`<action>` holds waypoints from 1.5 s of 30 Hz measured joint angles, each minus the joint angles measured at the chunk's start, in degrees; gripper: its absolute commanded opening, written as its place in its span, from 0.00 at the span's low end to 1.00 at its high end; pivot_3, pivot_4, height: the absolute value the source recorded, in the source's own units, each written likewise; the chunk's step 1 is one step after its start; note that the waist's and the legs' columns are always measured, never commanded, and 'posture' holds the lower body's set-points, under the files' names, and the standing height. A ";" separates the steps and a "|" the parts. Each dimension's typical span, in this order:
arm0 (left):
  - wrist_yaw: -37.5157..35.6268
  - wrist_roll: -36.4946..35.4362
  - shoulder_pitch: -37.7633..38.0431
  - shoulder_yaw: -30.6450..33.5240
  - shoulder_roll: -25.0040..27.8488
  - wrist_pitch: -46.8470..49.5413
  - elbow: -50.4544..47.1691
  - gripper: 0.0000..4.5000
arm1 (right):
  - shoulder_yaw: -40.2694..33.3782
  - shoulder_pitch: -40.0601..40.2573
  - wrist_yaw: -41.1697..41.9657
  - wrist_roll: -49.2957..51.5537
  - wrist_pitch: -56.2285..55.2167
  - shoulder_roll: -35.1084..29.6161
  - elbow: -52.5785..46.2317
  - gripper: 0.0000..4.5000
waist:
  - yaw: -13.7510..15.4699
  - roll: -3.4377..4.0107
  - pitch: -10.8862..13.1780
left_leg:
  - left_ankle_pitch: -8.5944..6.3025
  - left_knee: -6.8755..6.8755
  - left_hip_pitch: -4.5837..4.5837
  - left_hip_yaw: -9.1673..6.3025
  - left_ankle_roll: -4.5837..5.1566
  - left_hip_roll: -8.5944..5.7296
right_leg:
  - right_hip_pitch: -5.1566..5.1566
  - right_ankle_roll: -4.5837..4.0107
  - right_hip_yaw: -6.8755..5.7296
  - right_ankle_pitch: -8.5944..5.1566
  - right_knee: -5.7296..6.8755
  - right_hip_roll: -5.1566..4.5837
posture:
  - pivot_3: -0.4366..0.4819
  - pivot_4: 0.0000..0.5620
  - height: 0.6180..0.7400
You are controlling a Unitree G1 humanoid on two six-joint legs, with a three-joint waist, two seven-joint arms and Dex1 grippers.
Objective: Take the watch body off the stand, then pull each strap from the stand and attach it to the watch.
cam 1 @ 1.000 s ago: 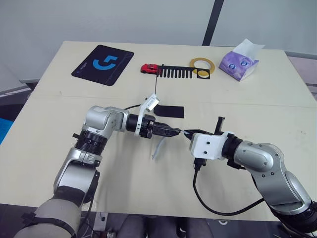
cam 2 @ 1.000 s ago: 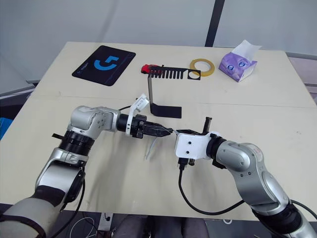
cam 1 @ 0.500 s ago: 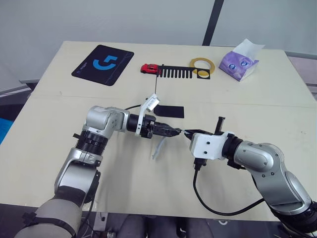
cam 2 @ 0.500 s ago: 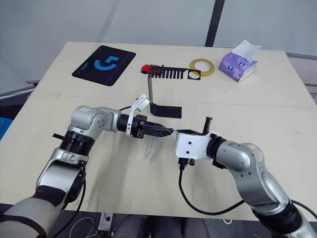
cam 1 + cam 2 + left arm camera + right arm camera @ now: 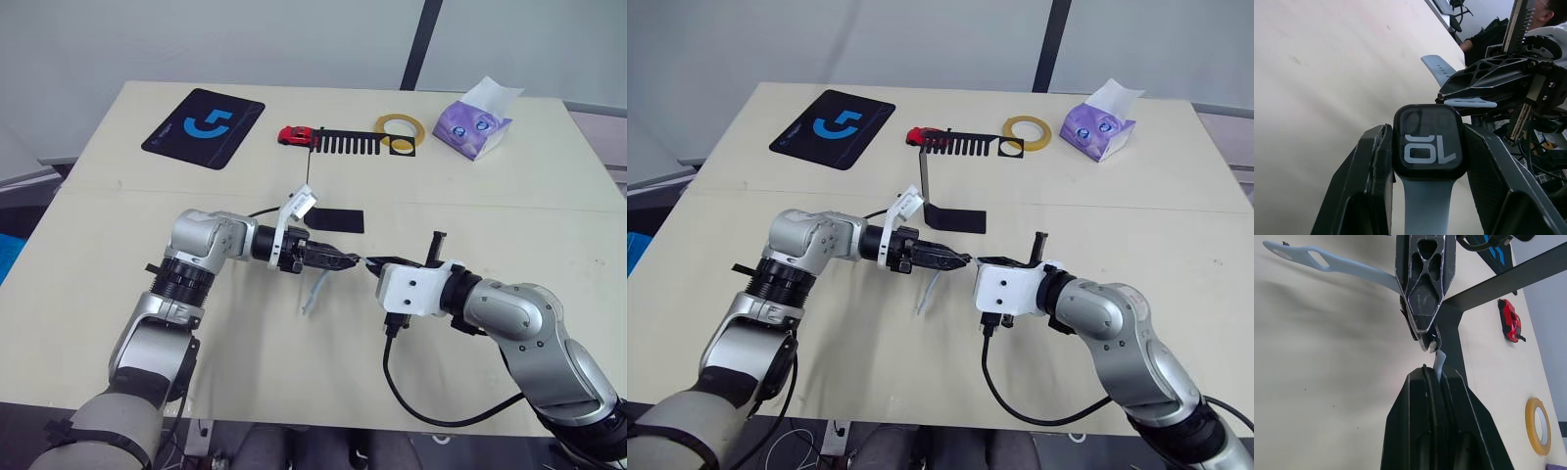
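Just in front of the stand (image 5: 333,186), our left pincer (image 5: 345,260) grips the watch body (image 5: 1429,141), one strap (image 5: 314,292) hanging, while our right pincer (image 5: 1436,363) pinches the second strap (image 5: 1439,363) against it.

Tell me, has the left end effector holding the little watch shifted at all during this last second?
No. The left end effector sits at the same spot relative to the stand behind it, gripping the watch body.
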 measured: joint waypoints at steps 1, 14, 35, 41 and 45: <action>0.01 0.00 0.00 0.00 -0.01 0.00 0.00 0.38 | 0.00 0.00 0.00 -0.01 0.00 -0.01 -0.01 0.00 | 0.00 0.00 0.00 | 0.00 0.00 0.00 0.00 0.00 0.00 | 0.00 0.00 0.00 0.00 0.00 0.00 | 0.48 0.27 0.98; 0.16 0.00 0.00 0.01 -0.27 -0.25 -0.02 0.38 | -0.34 -0.01 0.36 0.01 0.00 -0.63 -0.47 0.00 | 0.00 0.00 0.00 | 0.00 0.00 0.00 0.00 0.00 0.00 | 0.00 0.00 0.00 0.00 0.00 0.00 | 0.48 0.27 0.98; 0.15 -0.02 0.00 0.01 -0.70 -1.58 1.48 0.38 | -0.74 0.12 0.70 0.19 0.14 -1.54 -1.20 0.00 | 0.00 0.00 0.00 | 0.00 0.00 0.00 0.00 0.00 0.00 | 0.00 0.00 0.00 0.00 0.00 0.00 | 0.48 0.27 0.98; 0.14 -0.24 0.00 0.02 -0.70 -0.88 1.10 0.38 | -0.74 0.11 0.70 0.17 0.12 -1.53 -1.20 0.00 | 0.00 0.00 0.00 | 0.00 0.00 0.00 0.00 0.00 0.00 | 0.00 0.00 0.00 0.00 0.00 0.00 | 0.48 0.27 0.98; 0.15 -0.29 0.00 0.05 -0.70 -0.53 0.91 0.38 | -0.73 0.11 0.69 0.16 0.10 -1.53 -1.17 0.00 | 0.01 0.00 0.00 | 0.00 0.00 0.00 0.00 0.00 0.00 | 0.00 0.00 0.00 0.00 0.00 0.00 | 0.48 0.27 0.98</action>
